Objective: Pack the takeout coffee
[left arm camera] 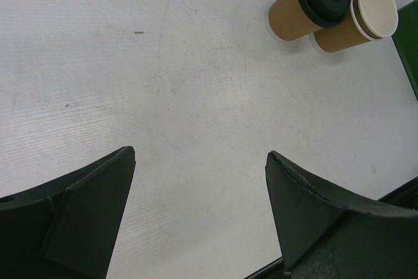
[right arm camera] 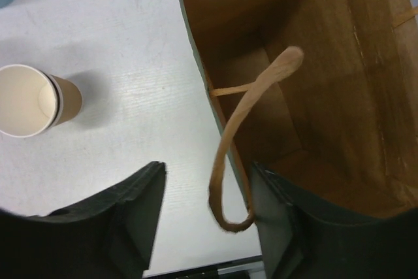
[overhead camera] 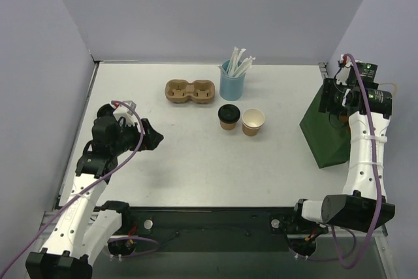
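Observation:
The takeout coffee is a small tan paper cup with a black lid, standing mid-table; it also shows in the left wrist view. My left gripper hangs open over bare table, well to the cup's left. My right gripper is open at the mouth of the green paper bag. One finger is outside and one inside, with the bag's wall and its tan handle between them. A wide gap remains beside the outer finger.
A stack of open tan cups stands touching the coffee cup's right side. Behind them are a light-blue cup of white straws and a brown two-hole carrier. Walls enclose the table on three sides.

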`<action>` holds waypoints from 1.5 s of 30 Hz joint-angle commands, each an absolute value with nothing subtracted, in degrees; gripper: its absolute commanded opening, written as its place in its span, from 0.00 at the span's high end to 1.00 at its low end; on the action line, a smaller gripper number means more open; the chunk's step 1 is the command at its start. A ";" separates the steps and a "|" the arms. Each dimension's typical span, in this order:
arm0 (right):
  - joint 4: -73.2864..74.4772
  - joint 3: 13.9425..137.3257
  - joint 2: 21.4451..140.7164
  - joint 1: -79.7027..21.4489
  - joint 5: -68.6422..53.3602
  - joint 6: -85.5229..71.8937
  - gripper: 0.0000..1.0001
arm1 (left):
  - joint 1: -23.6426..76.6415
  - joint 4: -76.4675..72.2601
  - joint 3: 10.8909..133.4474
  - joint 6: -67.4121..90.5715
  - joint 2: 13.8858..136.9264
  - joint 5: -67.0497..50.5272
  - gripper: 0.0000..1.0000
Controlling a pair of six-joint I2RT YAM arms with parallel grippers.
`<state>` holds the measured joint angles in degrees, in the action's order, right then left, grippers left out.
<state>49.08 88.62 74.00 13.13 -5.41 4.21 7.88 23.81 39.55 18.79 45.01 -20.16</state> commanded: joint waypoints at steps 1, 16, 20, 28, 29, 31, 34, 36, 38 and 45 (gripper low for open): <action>49.04 87.80 75.59 13.62 -4.14 6.06 0.58 | 7.65 23.29 40.34 17.58 44.91 -20.13 0.10; 50.45 95.97 70.59 10.90 1.91 11.25 1.00 | 7.73 23.55 40.34 17.40 43.86 -19.34 0.12; 50.45 99.91 68.21 10.20 0.88 12.56 1.00 | 7.73 23.73 40.17 17.40 43.42 -18.90 0.12; 49.49 105.47 61.80 0.82 -18.07 18.62 1.00 | 7.73 24.43 40.43 17.14 42.28 -16.00 0.12; 48.79 105.29 61.09 0.01 -23.76 19.15 1.00 | 7.73 24.87 40.52 17.14 42.10 -14.60 0.12; 47.56 103.72 58.81 -3.59 -26.44 19.69 1.00 | 7.65 25.48 40.78 17.05 41.75 -13.37 0.12; 45.62 101.17 56.35 -8.08 -30.49 20.83 1.00 | 7.65 26.19 40.78 17.14 40.96 -10.73 0.12; 45.61 100.29 55.81 -11.41 -32.07 21.71 1.00 | 7.73 26.72 40.87 17.14 40.43 -9.06 0.12; 46.05 98.97 55.37 -14.13 -31.64 22.58 1.00 | 7.65 27.16 40.96 17.23 39.91 -8.35 0.12; 47.90 95.98 55.89 -28.79 -26.29 25.65 1.00 | 7.65 27.77 40.78 18.10 38.67 -4.22 0.12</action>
<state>48.69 97.17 54.74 -21.71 -27.66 22.06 7.88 27.46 39.55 17.76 39.46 -7.73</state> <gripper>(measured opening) 0.034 0.883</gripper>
